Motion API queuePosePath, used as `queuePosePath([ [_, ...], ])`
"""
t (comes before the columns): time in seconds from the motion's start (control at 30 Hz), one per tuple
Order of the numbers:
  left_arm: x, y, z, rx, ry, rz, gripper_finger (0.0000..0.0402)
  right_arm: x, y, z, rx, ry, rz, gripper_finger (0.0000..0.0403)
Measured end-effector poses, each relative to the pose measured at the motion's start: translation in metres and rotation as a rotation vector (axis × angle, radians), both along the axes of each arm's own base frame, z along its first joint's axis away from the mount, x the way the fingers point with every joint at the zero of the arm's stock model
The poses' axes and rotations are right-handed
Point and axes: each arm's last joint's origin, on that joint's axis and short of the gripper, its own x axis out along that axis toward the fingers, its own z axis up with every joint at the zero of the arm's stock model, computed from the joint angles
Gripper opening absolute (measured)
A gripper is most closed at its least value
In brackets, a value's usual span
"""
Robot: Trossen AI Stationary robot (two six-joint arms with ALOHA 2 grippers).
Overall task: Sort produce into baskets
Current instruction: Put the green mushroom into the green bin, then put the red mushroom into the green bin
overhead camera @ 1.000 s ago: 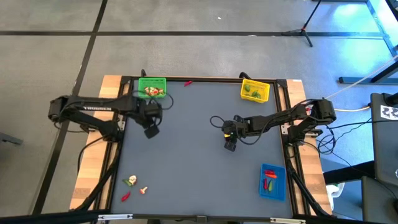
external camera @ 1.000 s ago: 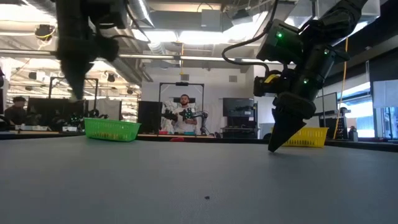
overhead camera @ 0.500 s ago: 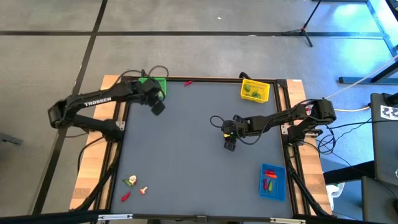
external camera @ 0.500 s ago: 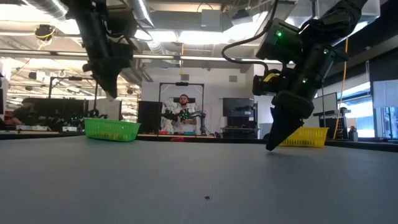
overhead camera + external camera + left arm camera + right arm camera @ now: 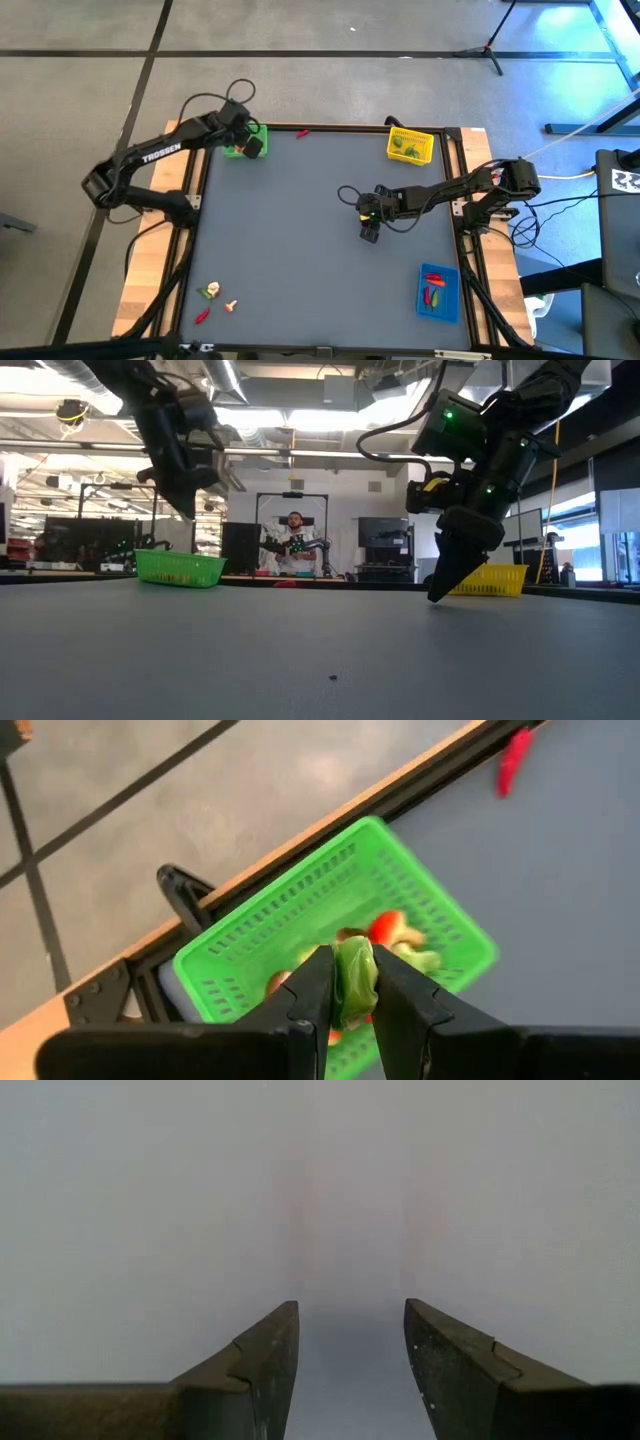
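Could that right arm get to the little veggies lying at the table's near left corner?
Probably not easily: the right gripper hangs open mid-table and bare table lies between, but the loose pieces sit far across on the left arm's side.

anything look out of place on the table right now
Yes: a red chili piece lies on the table's far edge beside the green basket, in no basket. The green basket also holds mixed colours, red among green, like the blue basket.

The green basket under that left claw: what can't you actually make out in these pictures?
- Green basket, high view: the left gripper covers most of it, hiding its contents.
- Same basket, low view: its mesh wall hides what lies inside.
- Green piece held in the left gripper, left wrist view: the fingers hide its sides, so its kind is unclear.
- Loose pieces at the table's near left corner, high view: too small to identify.
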Motion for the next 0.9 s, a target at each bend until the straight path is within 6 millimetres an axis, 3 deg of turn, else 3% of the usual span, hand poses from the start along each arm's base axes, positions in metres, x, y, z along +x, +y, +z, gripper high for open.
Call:
queuePosePath([
  [0.3,-0.002,0.027,-0.032,-0.097,0.054,0.117,0.0057,0.0,0.0,0.0,0.0,0.0,0.001,0.0182],
  [0.57,0.001,0.033,-0.049,-0.152,0.094,0.136,0.0061,0.001,-0.001,0.0,-0.021,-0.008,-0.01,0.0182],
  [0.9,0.002,0.033,-0.05,-0.154,0.101,0.129,0.0155,0.001,-0.001,0.001,-0.031,-0.012,-0.014,0.0182],
])
